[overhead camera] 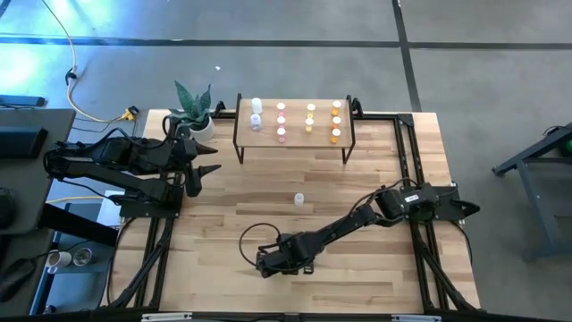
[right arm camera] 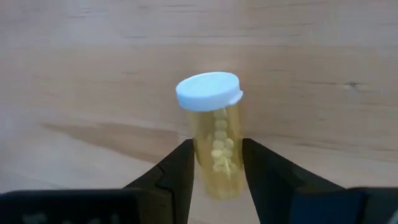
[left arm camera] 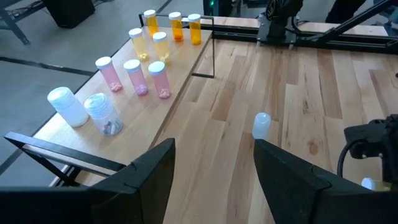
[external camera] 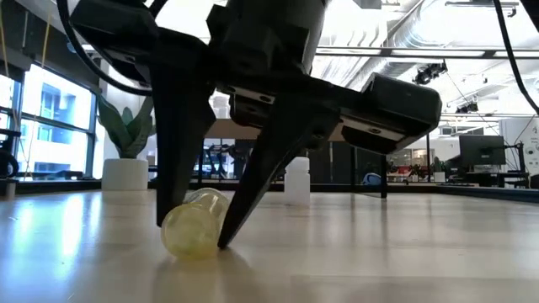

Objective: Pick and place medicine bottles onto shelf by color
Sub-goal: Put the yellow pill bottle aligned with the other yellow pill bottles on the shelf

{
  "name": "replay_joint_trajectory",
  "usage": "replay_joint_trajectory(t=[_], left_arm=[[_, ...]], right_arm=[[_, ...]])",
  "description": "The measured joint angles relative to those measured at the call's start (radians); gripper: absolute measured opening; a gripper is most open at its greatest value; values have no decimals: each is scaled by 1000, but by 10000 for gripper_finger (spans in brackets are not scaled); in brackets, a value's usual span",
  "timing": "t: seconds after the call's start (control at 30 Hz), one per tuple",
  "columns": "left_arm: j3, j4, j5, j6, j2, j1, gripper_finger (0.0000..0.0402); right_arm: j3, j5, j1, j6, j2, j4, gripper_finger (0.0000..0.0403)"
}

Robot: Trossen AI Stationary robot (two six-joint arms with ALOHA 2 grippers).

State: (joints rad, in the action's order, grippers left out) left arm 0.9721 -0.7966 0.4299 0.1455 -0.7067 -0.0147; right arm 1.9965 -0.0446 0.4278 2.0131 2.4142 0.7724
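The right gripper (right arm camera: 214,171) pinches a lying yellow bottle (right arm camera: 214,140) near the table's (overhead camera: 375,268) front edge; next comes lifting it to the shelf's (overhead camera: 295,139) yellow column, while the left gripper (left arm camera: 214,165) waits open.

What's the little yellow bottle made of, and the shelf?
The pale yellow bottle between the right end effector's fingers looks like clear tinted plastic: you can see small round pills through its wall. Its cap looks like smooth, opaque white plastic. The shelf seems to be light, matte wood with visible grain, on thin black legs, probably metal.
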Motion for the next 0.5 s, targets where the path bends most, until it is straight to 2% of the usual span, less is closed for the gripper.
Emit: replay_joint_trajectory(t=[0.17, 0.27, 0.5], left_arm=[[0, 0, -21, 40, 0, 0, 209], [0, 0, -67, 65, 0, 0, 209], [0, 0, -200, 107, 0, 0, 209]], right_arm=[[0, -18, -1, -36, 0, 2, 92], [0, -17, -1, -56, -1, 1, 77], [0, -17, 0, -123, -1, -8, 82]])
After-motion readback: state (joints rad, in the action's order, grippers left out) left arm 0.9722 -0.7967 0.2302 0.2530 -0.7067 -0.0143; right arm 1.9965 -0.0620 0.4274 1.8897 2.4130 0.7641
